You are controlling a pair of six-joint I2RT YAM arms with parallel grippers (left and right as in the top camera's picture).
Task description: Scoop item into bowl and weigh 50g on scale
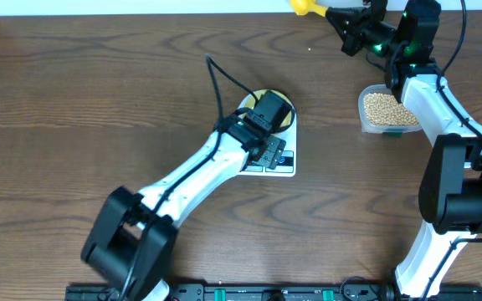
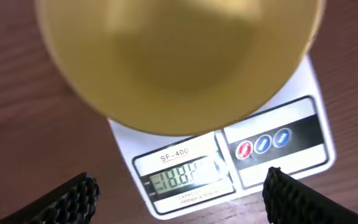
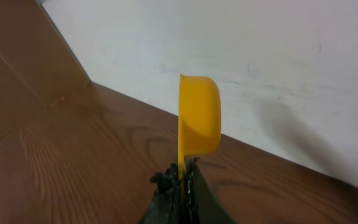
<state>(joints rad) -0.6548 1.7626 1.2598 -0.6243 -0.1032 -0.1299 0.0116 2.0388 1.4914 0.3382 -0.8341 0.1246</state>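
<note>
My left gripper [image 2: 180, 198] hangs w/ fingers spread wide, nothing btwn them, right over the flat white digital kitchen scale [image 2: 312, 78]. The small round pale-yellow bowl [image 2: 179, 56] sits on the scale just ahead of the fingertips, and the grey LCD [image 2: 188, 177] lies directly beneath them (digits too blurred to read). My right gripper [image 3: 180, 180] is clamped tight on the yellow plastic scoop [image 3: 199, 115], cup out front, turned on edge. The small tan-beige beans [image 1: 387, 107] lie in a clear plastic tub [image 1: 365, 124] just behind that gripper.

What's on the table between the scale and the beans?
Nothing. The overhead view shows only bare brown table between the scale and the beans.
</note>
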